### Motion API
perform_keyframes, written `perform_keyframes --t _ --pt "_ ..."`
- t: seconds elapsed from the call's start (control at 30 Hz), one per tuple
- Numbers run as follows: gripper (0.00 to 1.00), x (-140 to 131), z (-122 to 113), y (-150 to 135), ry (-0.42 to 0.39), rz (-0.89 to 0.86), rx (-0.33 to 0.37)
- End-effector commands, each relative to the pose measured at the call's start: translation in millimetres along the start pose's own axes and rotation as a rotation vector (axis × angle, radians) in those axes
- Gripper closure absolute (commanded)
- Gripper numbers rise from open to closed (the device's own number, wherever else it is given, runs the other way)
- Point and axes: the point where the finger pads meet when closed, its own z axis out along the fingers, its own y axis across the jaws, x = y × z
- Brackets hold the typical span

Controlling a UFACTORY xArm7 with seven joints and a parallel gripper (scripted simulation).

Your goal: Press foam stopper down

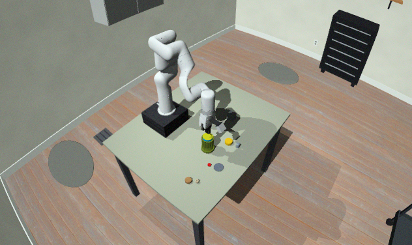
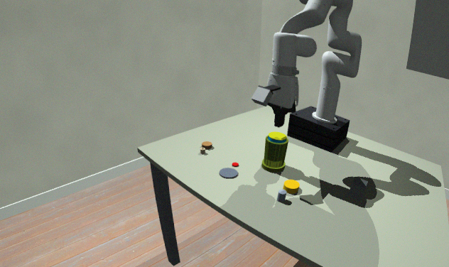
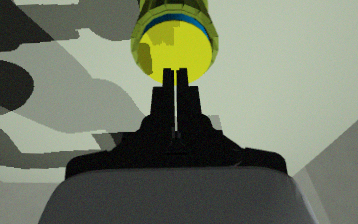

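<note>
— Where does the jar [image 2: 275,153] stand?

— Upright on the table [image 2: 396,227], a little in front of the arm's black base block [image 2: 337,140]. It is a ribbed, olive-green cylinder, and everything else can be placed from it.

— And the foam stopper [image 2: 276,135]?

— It sits in the jar's mouth, bright yellow, with a blue band showing just below its top face. In the exterior view its top appears to stand slightly above the rim. Nothing rests on it.

— What is the gripper [image 2: 279,123] doing?

— It hangs above the jar with a plain gap between its tips and the stopper, pointing straight down. The black fingers are clenched together with nothing between them; the wrist view shows only a thin slit.

— What else is near the jar?

— A yellow disc [image 2: 291,185] and a small grey cylinder [image 2: 282,194] lie close together on the shadowed side of the jar. On the other side are a tiny red disc [image 2: 235,164] and a flat grey disc [image 2: 229,172]. Further from the jar, towards the table's corner, are a brown disc [image 2: 207,144] and a small pale spool [image 2: 202,150].
</note>
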Motion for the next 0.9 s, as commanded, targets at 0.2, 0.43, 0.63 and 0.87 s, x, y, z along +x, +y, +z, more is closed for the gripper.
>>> perform_keyframes --t 0.2,0.43,0.63,0.87 --pt "1.00 1.4 4.5 0.1 0.004 0.000 0.000" --pt "1.00 1.4 14.5 0.1 0.004 0.000 0.000" --pt "1.00 1.5 26.2 0.1 0.004 0.000 0.000" --pt "1.00 1.5 32.5 0.1 0.004 0.000 0.000"
